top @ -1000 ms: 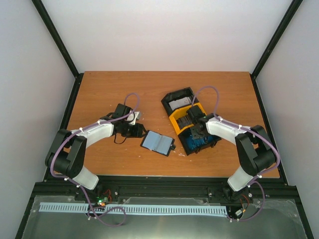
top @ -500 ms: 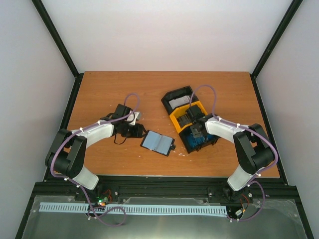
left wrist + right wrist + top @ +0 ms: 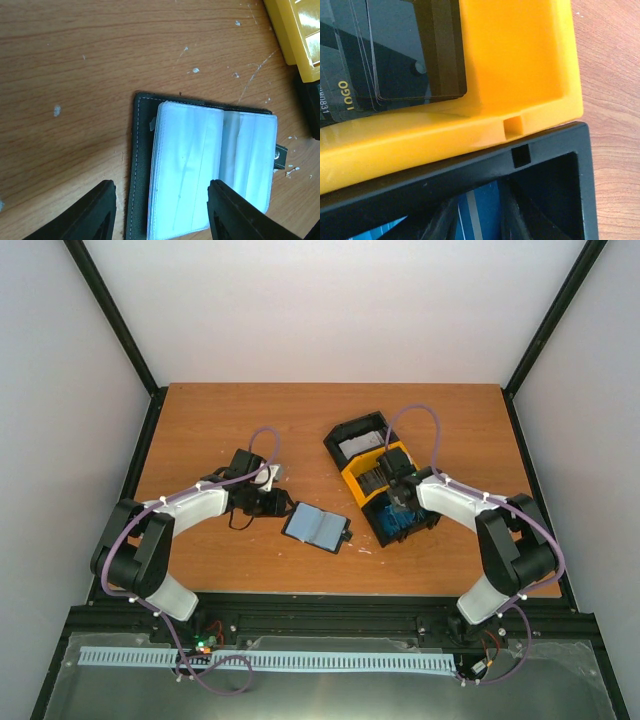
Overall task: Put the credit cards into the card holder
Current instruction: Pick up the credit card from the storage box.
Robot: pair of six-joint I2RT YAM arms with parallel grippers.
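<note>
1. Top external view:
   - The card holder (image 3: 318, 527) lies open and flat on the wooden table (image 3: 220, 420), near the front edge and between the two arms.
   - The left gripper (image 3: 276, 504) sits just to its left, pointing at it.
   - To the right stands the three-compartment tray (image 3: 350, 480), set at a slant.
   - Its far black section holds grey-white cards (image 3: 358, 447), its yellow middle section holds dark cards (image 3: 372, 475), and its near black section holds the blue credit cards (image 3: 398, 525).
   - The right gripper (image 3: 400, 502) reaches down into that near section, over the blue credit cards.
   - None of the cards lies on the table beside the card holder.

2. Left wrist view:
   - The card holder fills the lower middle, its black cover showing along the left and top edges.
   - Clear plastic sleeves are fanned across it, and the clasp tab sticks out on the right.
   - The left gripper's two fingers (image 3: 95, 212) are spread wide, one at each side of the left-hand page, with nothing pinched between them.
   - Whether they touch the holder or hang above it cannot be told.
   - A yellow corner of the tray shows at the upper right.

3. Right wrist view:
   - The yellow section runs across the top, with dark cards stacked in it, one marked "LOGO".
   - Below it is the black section.
   - The right gripper's dark fingers (image 3: 517, 217) stand fairly close together, with a blue credit card showing in the gap.
   - They may be pinching its edge, but the view is too dark and too tight to say.
</note>
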